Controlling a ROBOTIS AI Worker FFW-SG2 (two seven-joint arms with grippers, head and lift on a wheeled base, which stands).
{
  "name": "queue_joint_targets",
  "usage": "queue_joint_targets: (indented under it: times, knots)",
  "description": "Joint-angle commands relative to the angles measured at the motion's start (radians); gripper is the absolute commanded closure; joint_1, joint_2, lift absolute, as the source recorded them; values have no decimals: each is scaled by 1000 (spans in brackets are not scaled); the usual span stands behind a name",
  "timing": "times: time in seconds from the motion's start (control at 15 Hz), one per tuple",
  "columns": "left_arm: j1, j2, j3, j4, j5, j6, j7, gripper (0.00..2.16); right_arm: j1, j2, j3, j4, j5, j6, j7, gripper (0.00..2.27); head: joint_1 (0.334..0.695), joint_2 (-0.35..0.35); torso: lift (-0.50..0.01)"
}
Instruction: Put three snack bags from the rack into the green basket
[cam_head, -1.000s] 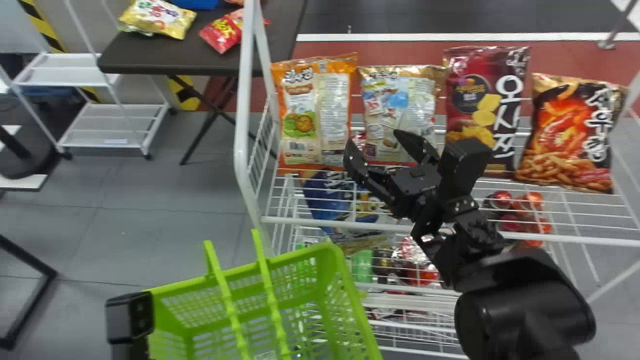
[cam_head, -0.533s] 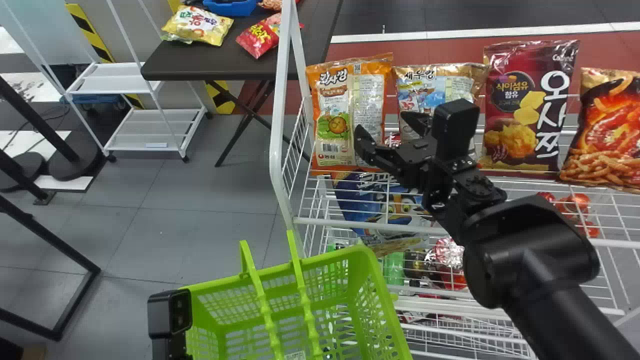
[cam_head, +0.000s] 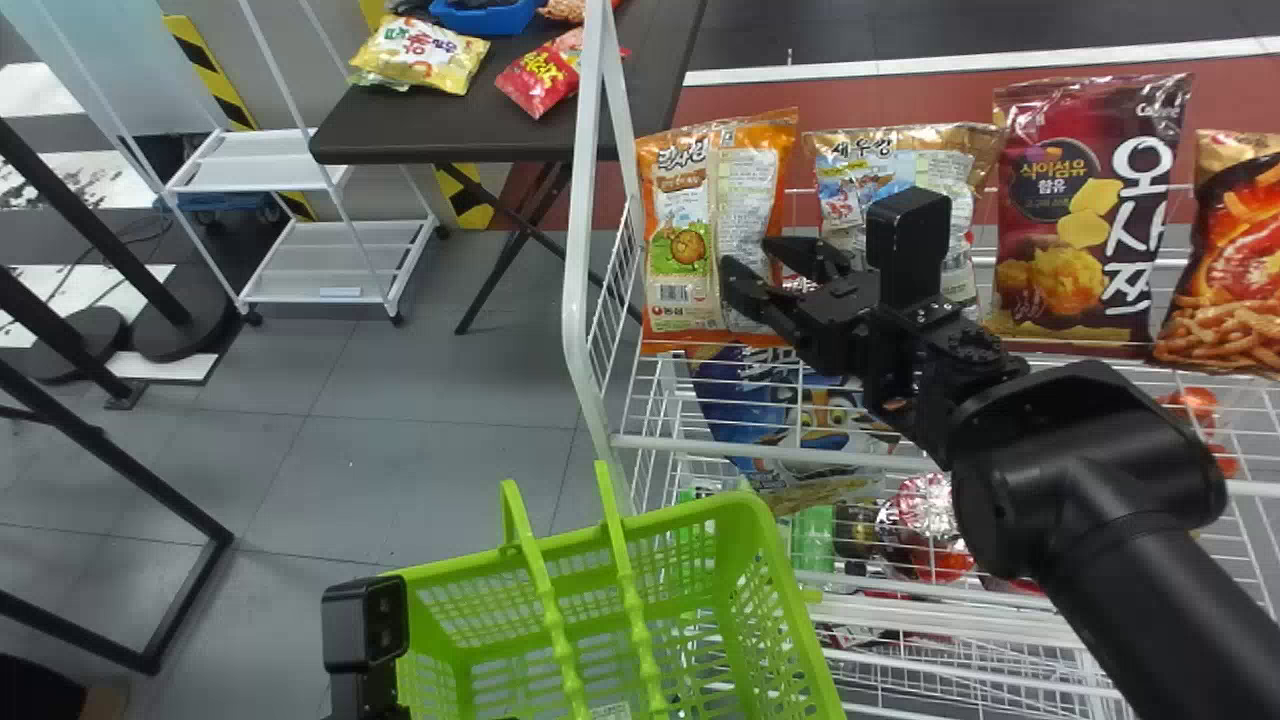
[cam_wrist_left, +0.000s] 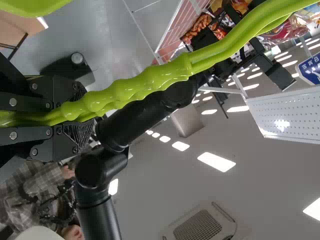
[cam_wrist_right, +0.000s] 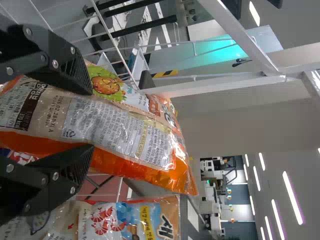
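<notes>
1. Currently, I have my right tool (cam_head: 747, 253) in front of the rack (cam_head: 576, 270), its 2 fingers (cam_wrist_right: 60, 60) spread apart at either side of the orange snack bag (cam_head: 690, 220); I can't tell if they touch it.
2. That bag stands upright at the rack's left end. To its right I see 3 more: a gold-and-blue bag (cam_head: 870, 180), a dark red bag (cam_head: 1090, 200) and a black-and-orange bag (cam_head: 1240, 250).
3. My left tool (cam_head: 368, 692) is at the left of the green basket (cam_head: 690, 522), closed on its handles (cam_head: 637, 600).
4. The basket sits low, in front of the rack and toward my left.
5. Farther back, a dark tabletop (cam_head: 430, 140) carries a yellow bag (cam_head: 420, 50), a red bag (cam_head: 540, 80) and a blue container (cam_head: 485, 17).
6. A blue bag (cam_head: 740, 400) lies below the orange one, seen through the shelf wires.
</notes>
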Motion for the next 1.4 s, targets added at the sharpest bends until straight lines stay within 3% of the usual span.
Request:
queue_joint_targets:
  times: [0.0,0.33,0.8,1.07,1.33]
  knots:
    - [0,0,0,0,0,0,-10,2145,8,1,-2,-18,-1,27,0,2246,695,214,0]
    - [3,2,8,1,3,0,-10,2148,68,1,-6,-154,35,64,0,2246,695,225,0]
    - [-7,2,18,12,5,-3,-10,2148,252,-6,-49,-527,83,220,-39,2246,695,241,0]
    - [-40,2,34,35,0,0,-10,2148,327,-69,-65,-749,77,447,-55,2246,695,230,0]
    - [-96,5,38,79,-9,15,-10,2145,428,-170,-121,-993,19,702,-68,2246,695,208,0]
